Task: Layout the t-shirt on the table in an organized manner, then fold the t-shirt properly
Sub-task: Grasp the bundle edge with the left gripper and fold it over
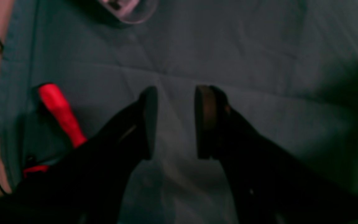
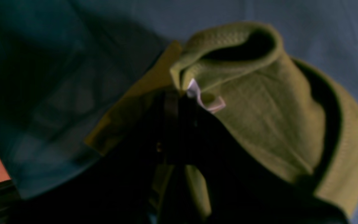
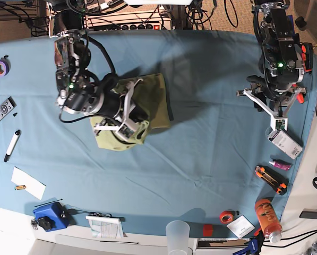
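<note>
Your right pincer (image 2: 179, 102) is clamping the shirt (image 3: 147, 101) at the neckline, jaws shut on a fold of cloth right beside the small white tag (image 2: 205, 99). Gripping there looks sensible: the collar is a firm, easy-to-find edge, and lifting from it should let the body hang and unfurl for laying out.

Your left pincer (image 1: 174, 121) is hanging over bare surface (image 3: 211, 133), well apart from the shirt, with its jaws standing apart and nothing between them. It is probably waiting for a free hem or shoulder to take (a second grip will be needed to spread the cloth flat).

The shirt is sitting in the upper part of the base view, just left of centre, bunched under and around your right arm. It is still a crumpled olive-green heap: the ribbed collar is rolling over on itself, one straighter edge is showing on the side facing the surface's middle, and no sleeves can be told apart. Judging by that, the layout step is only starting and no folding is done yet.
</note>
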You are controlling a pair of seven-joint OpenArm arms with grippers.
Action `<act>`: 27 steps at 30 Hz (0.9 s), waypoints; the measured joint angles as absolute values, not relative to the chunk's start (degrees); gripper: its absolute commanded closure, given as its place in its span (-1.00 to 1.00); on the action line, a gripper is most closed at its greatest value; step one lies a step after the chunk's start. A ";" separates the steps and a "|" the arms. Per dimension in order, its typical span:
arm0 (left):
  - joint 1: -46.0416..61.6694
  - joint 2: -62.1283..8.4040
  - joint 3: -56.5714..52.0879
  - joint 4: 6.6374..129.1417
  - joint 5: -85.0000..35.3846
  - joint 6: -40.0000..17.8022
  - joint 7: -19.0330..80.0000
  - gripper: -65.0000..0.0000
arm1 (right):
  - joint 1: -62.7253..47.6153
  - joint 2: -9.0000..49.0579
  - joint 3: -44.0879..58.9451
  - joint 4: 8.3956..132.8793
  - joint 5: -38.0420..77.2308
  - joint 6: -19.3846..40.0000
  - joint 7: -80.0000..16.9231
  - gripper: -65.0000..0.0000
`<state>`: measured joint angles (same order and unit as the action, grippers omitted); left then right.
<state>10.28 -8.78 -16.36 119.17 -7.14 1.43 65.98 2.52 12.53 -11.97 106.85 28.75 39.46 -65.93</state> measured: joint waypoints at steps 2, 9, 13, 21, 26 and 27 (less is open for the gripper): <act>10.28 -8.73 -16.36 119.17 -7.31 1.43 65.98 0.42 | 2.52 12.53 -13.76 106.34 28.73 39.51 -65.95 0.94; 10.26 -8.75 -16.36 119.17 -8.23 1.43 65.78 0.42 | 3.33 12.56 -15.94 106.32 32.42 39.70 -64.40 0.45; 10.28 -8.75 -16.36 119.17 -8.23 1.43 65.76 0.42 | 6.55 12.53 -16.03 106.34 37.50 39.72 -64.88 0.46; 10.28 -8.78 -16.49 119.17 -15.51 -3.20 65.43 0.42 | 9.67 12.49 -7.51 106.37 37.63 38.17 -66.00 1.00; 10.09 -8.47 -14.26 119.20 -29.56 -13.43 62.13 0.42 | 9.06 12.69 3.20 105.45 37.67 38.15 -66.87 1.00; 10.11 -8.27 -13.10 119.20 -30.13 -13.89 61.65 0.42 | 9.06 12.84 4.25 104.20 37.67 38.17 -67.11 1.00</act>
